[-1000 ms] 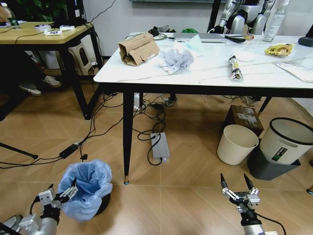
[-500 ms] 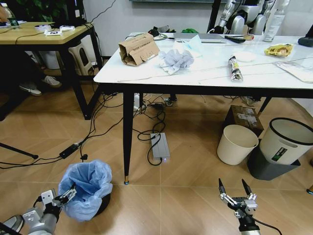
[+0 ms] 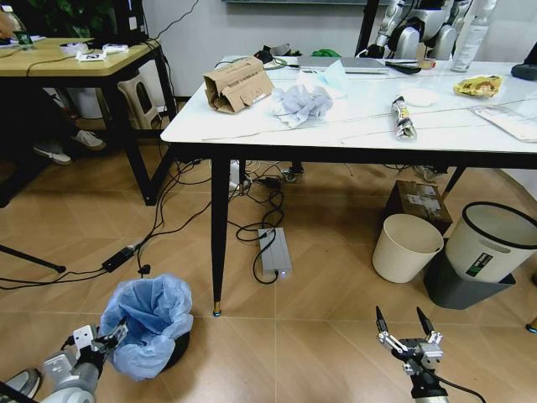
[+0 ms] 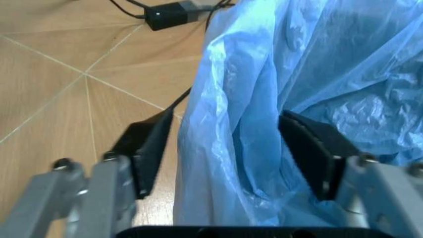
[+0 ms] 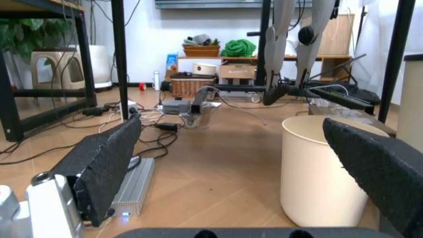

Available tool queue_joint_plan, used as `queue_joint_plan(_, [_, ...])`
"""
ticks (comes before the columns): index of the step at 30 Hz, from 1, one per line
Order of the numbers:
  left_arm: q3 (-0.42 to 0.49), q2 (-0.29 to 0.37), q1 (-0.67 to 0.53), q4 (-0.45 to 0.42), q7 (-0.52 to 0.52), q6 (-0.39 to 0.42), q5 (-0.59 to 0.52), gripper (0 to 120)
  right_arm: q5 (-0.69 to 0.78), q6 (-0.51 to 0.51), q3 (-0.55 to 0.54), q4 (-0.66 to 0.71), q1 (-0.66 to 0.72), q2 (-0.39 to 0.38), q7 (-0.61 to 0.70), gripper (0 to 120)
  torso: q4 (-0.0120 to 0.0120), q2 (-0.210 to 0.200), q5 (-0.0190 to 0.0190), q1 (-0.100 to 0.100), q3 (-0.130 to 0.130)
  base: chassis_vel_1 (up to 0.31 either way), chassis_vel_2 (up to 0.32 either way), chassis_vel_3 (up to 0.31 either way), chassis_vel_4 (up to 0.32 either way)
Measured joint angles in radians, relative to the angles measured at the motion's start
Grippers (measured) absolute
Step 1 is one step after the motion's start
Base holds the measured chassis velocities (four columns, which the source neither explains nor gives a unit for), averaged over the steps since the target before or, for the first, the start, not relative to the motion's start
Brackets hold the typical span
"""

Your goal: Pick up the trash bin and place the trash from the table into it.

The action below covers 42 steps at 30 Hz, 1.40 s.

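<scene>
L gripper sank lower at the trash bin rim vs earlier.
Fingers straddled bag, not clamped; R gripper spread, idle; trash all on tabletop.

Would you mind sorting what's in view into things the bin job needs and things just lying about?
Belongs to the job:
trash bin, straddled by the open left gripper
torn cardboard
crumpled white paper
yellow wrapper
table

Just lying about:
cream bin
grey bin
laptop
</scene>
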Motion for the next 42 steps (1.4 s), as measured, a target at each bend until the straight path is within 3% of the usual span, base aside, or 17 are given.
queue_joint_plan(7, [0.000, 0.001, -0.007, 0.018, 0.010, -0.005, 0.010, 39, -0.001, 0.000, 0.002, 0.002, -0.003, 0.001, 0.000, 100, 0.0000, 0.000, 0.0006, 0.000, 0.000, 0.000, 0.000, 0.000, 0.000])
queue_joint_plan(13, [-0.002, -0.008, -0.009, 0.030, 0.024, -0.019, 0.025, 13, -0.001, -0.002, 0.003, 0.007, -0.001, 0.001, 0.001, 100, 0.0001, 0.001, 0.0005, 0.000, 0.000, 0.000, 0.000, 0.000, 0.000])
queue_joint_plan(18, [-0.004, -0.021, -0.006, 0.033, 0.046, -0.032, 0.031, 0, -0.002, -0.004, 0.003, 0.007, -0.001, -0.001, 0.001, 100, 0.0000, 0.001, 0.0001, 0.000, 0.000, 0.000, 0.000, 0.000, 0.000])
queue_joint_plan(29, [-0.012, -0.051, 0.016, 0.020, 0.104, -0.089, 0.080, 0, -0.008, -0.007, 0.001, 0.008, -0.001, -0.007, 0.002, 100, -0.0001, 0.001, -0.0002, 0.000, 0.001, 0.000, 0.000, 0.000, 0.000])
queue_joint_plan(34, [0.003, -0.069, 0.058, -0.038, 0.116, -0.128, 0.103, 0, -0.013, -0.012, -0.002, 0.012, 0.000, -0.010, 0.003, 100, 0.0000, 0.001, -0.0003, 0.000, 0.001, 0.000, 0.000, 0.000, 0.000])
queue_joint_plan(39, [0.065, -0.097, 0.140, -0.142, 0.134, -0.266, 0.215, 0, -0.016, -0.021, -0.003, 0.014, 0.001, -0.023, 0.005, 100, 0.0000, 0.001, -0.0001, 0.000, 0.001, 0.000, 0.000, 0.000, 0.000])
queue_joint_plan(42, [0.083, -0.108, 0.152, -0.167, 0.132, -0.295, 0.233, 0, -0.016, -0.023, -0.003, 0.015, 0.001, -0.027, 0.006, 100, -0.0001, 0.001, 0.0000, 0.000, 0.001, 0.000, 0.000, 0.000, 0.000])
